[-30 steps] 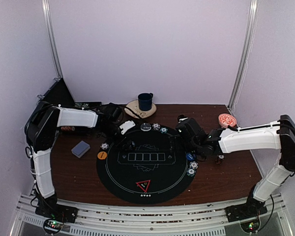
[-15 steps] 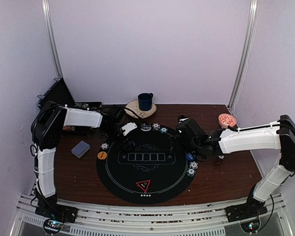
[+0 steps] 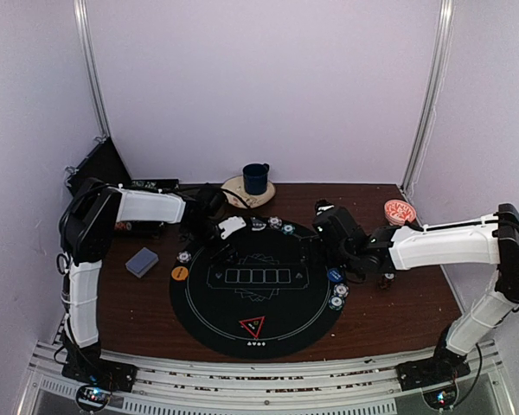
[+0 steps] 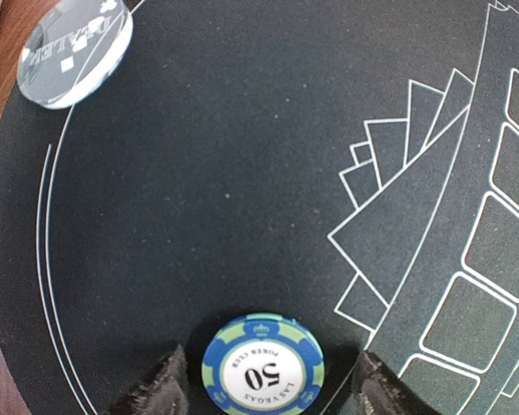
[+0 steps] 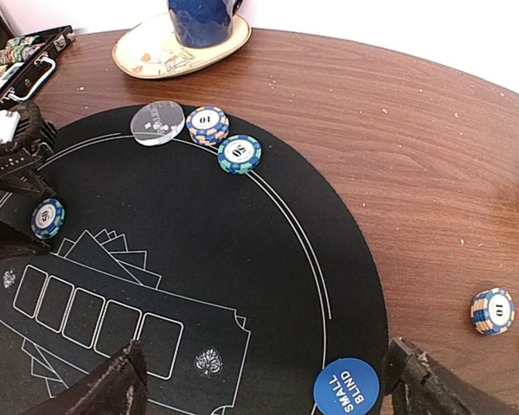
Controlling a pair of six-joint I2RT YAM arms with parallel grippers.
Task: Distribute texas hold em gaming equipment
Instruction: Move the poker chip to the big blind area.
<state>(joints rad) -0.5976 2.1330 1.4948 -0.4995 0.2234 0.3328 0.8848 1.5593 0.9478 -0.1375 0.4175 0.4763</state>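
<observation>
A blue-and-green poker chip [image 4: 262,365] marked 50 lies flat on the black round mat [image 3: 242,303]. My left gripper [image 4: 270,354] straddles it, a finger on each side with a small gap to the chip, so it is open. In the top view that gripper [image 3: 225,252] is over the mat's left part. My right gripper [image 5: 264,350] hovers wide open over the mat's right side, holding nothing. The blue SMALL BLIND button [image 5: 346,386] lies by its right finger. A clear dealer button [image 5: 157,122] and two chips [image 5: 208,125] [image 5: 240,154] line the mat's far edge.
The card deck [image 3: 142,261] lies left of the mat and the orange button [image 3: 180,273] on its left edge. The red-edged triangle marker [image 3: 252,327] is at the mat's near side. A blue mug [image 3: 256,178] on a saucer stands behind, a red bowl [image 3: 400,211] at the right, a black case [image 3: 99,164] at the back left.
My left gripper's jaws have narrowed around the 50 chip and the left arm has shifted slightly right. The right arm has barely moved.
</observation>
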